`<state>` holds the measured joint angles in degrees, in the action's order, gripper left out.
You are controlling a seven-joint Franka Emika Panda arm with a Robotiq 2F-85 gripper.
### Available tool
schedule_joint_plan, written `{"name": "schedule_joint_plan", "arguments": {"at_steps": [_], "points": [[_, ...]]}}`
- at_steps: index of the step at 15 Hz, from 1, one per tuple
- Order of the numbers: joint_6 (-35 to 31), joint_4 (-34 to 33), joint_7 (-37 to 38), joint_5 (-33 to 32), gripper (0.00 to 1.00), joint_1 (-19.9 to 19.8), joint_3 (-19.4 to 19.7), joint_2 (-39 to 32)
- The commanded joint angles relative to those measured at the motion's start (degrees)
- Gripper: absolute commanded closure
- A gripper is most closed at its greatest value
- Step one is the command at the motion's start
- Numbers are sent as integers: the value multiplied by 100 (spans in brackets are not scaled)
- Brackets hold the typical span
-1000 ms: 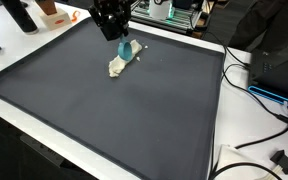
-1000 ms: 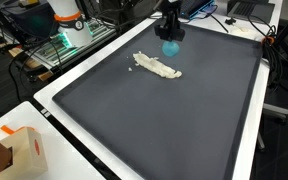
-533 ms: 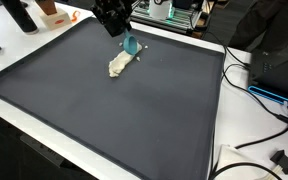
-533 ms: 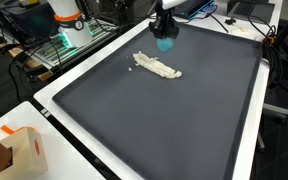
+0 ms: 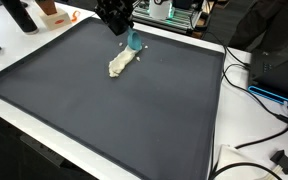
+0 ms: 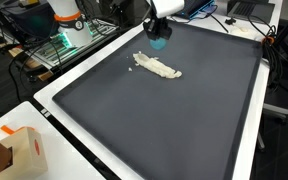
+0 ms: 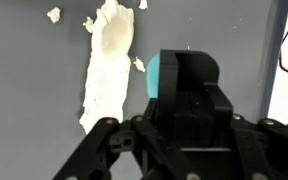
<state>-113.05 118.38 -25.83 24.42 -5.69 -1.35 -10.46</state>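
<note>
My gripper hangs over the far part of a dark grey mat, shut on a small teal object. The teal object is clear of the mat, just above and beyond a long white crumpled piece lying flat. In the wrist view the teal object shows beside a black finger, which hides most of it. The white piece lies to its left with small white crumbs around it.
The mat lies on a white table. A black bottle and an orange item stand past one corner, cables run along one side, and an orange-and-white box sits off a near corner.
The gripper has drifted away from the white piece toward the mat's far edge, carrying the teal object. The white piece has not moved.
</note>
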Motion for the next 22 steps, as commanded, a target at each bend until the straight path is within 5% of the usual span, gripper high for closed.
{"name": "schedule_joint_plan", "arguments": {"at_steps": [1, 12, 22], "points": [[338, -75, -164, 213, 75, -76, 62, -87], [546, -5, 84, 171, 75, -99, 127, -185], [310, 173, 1262, -242, 75, 148, 125, 44]]}}
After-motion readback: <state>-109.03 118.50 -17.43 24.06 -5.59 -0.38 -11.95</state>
